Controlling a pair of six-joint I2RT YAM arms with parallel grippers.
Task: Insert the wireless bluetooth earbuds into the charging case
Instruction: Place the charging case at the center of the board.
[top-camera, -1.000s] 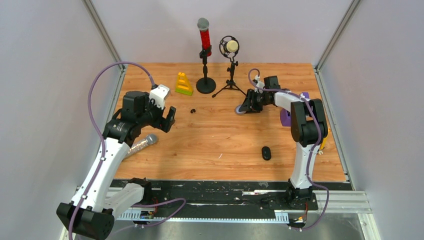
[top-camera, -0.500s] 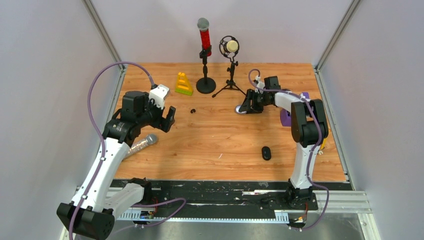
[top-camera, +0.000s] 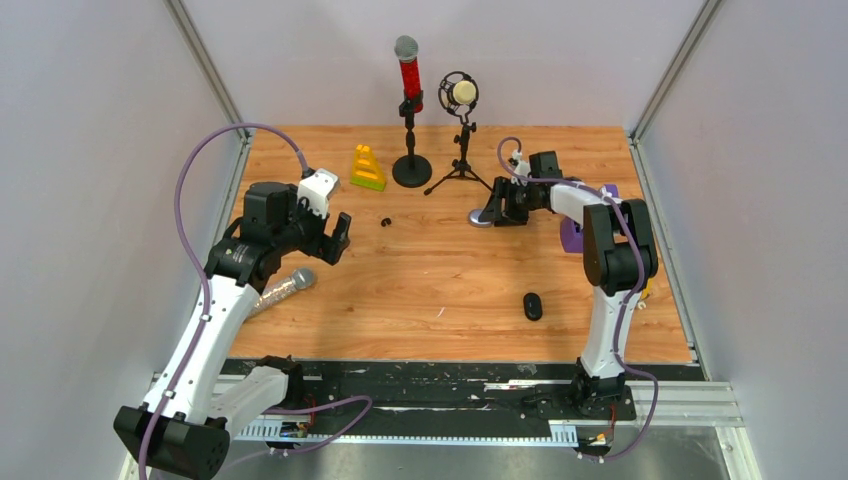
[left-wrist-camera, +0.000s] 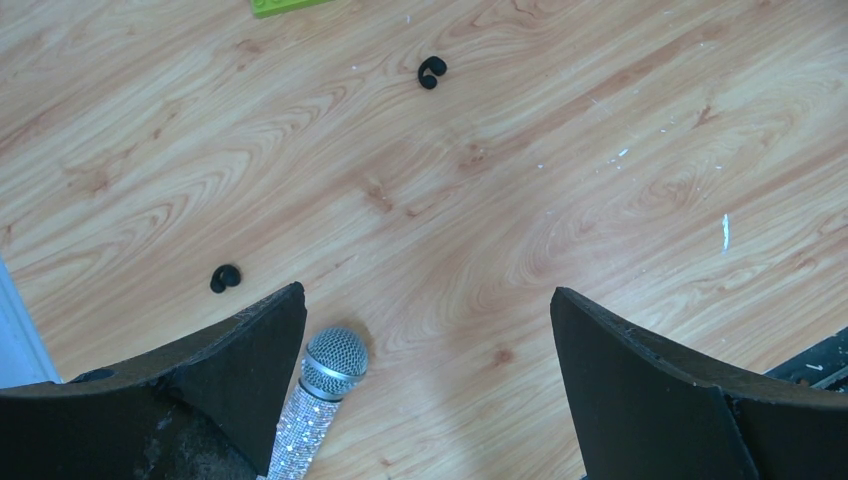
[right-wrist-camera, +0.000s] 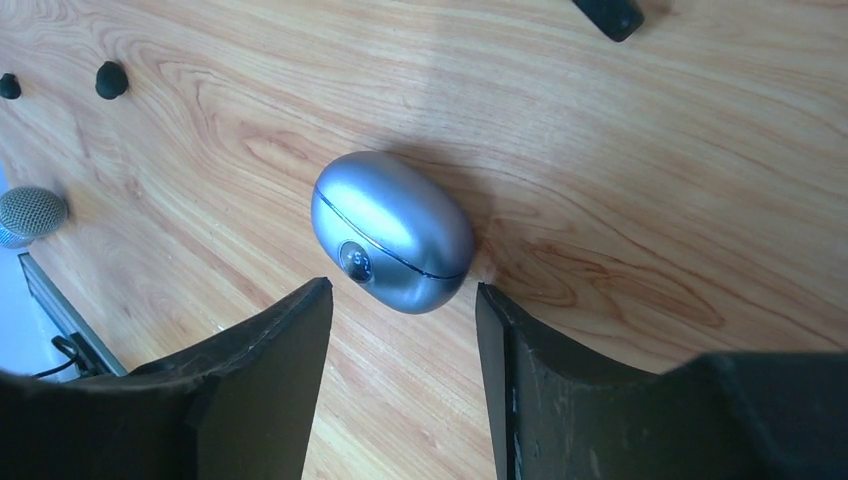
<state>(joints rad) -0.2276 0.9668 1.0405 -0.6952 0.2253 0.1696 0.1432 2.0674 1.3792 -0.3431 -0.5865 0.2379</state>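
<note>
The charging case (right-wrist-camera: 392, 232) is a closed silvery-blue oval lying on the wooden table; it also shows in the top view (top-camera: 479, 217). My right gripper (right-wrist-camera: 400, 298) is open, with its fingertips on either side of the case's near end, not pressing it; in the top view the gripper (top-camera: 494, 211) sits just right of the case. Two black earbuds (left-wrist-camera: 432, 71) (left-wrist-camera: 224, 277) lie apart on the wood ahead of my open, empty left gripper (left-wrist-camera: 428, 295). One bud (top-camera: 386, 222) shows in the top view. No purple earbuds show.
A glitter microphone (left-wrist-camera: 318, 400) lies by my left finger. A red microphone on a stand (top-camera: 408, 78), a cream microphone on a tripod (top-camera: 461, 95) and a yellow-green toy (top-camera: 367, 168) stand at the back. A black oval (top-camera: 533, 305) lies front right. A purple thing (top-camera: 570, 237) lies under the right arm.
The right gripper and the case in front of it have shifted slightly toward the back. The left arm has not moved.
</note>
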